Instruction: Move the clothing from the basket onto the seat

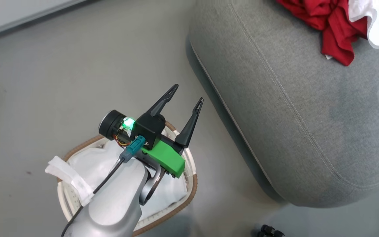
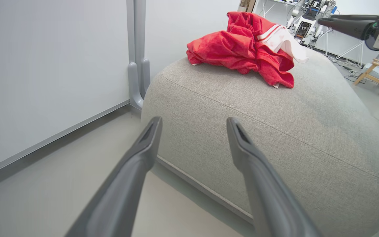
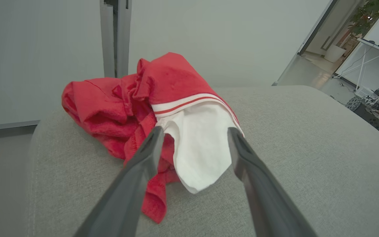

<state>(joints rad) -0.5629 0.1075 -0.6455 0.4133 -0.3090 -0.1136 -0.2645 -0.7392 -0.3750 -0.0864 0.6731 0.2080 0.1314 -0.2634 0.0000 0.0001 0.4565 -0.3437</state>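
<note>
Closest to the head camera, the left arm's pale forearm (image 1: 117, 197) is reaching over the basket (image 1: 194, 187), which is standing on the grey floor (image 1: 61, 65) just beside the seat (image 1: 291, 98), at its rounded edge. White liner fabric (image 1: 90, 161) is showing inside the basket. The left gripper (image 1: 189, 92) is hanging above the basket's seat-side rim, its two dark fingers spread wide and gripping nothing, tips pointing toward the seat's side. The clothing (image 1: 334, 23) is lying in a crumpled red heap on top of the seat, toward the end far from the basket, with a white panel (image 3: 202, 154) edged in red stripes draping down one side of the heap. The right gripper (image 3: 195, 129) is hovering just over the seat's top, right at that heap, its fingers released and standing apart; the white panel is showing in the gap between them, and whether the tips are touching the cloth cannot be told. Behind the seat a pale wall (image 2: 44, 82) is rising.
</note>
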